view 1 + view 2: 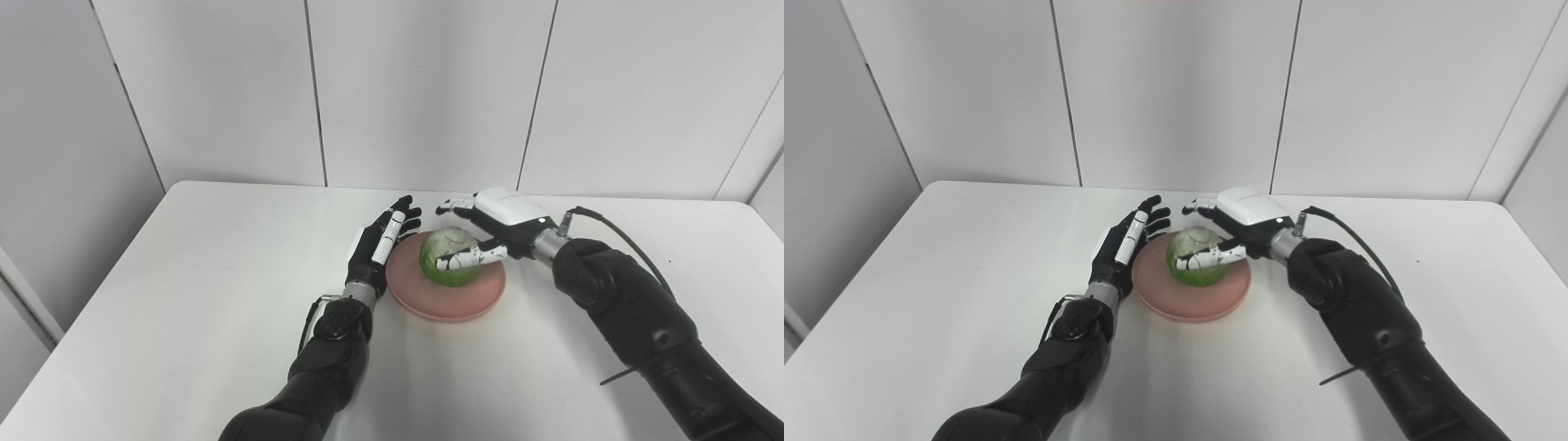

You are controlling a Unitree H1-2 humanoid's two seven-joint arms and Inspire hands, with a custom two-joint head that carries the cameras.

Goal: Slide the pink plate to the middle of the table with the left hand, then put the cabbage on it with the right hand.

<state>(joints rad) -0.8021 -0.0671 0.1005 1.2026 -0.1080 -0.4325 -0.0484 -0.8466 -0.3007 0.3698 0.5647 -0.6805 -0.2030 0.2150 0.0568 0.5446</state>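
Table point(184, 294) surface first: note that it is white, bounded by pale wall panels, and carries only the task's items near its centre. Check the pink plate point(456, 303) next; it lies flat at about mid-table, which suggests the slide is done. Observe the left hand point(380, 245) just beside the plate's left rim, standing on edge with fingers straight and spread, gripping nothing. Judge this as a guard posture that steadies the plate while the other arm works; whether it touches the rim you cannot tell. Locate the cabbage point(450, 272) on the plate, slightly toward the back. The right hand point(490, 229) arches over it from the right, thumb across the front face and fingers reaching past the far side. Treat it as cupped around the cabbage; whether the grip is firm or already loosening cannot be read. Compare views: the right eye view shows more bare plate rim between left hand and cabbage, and both eye views show all of the near rim.
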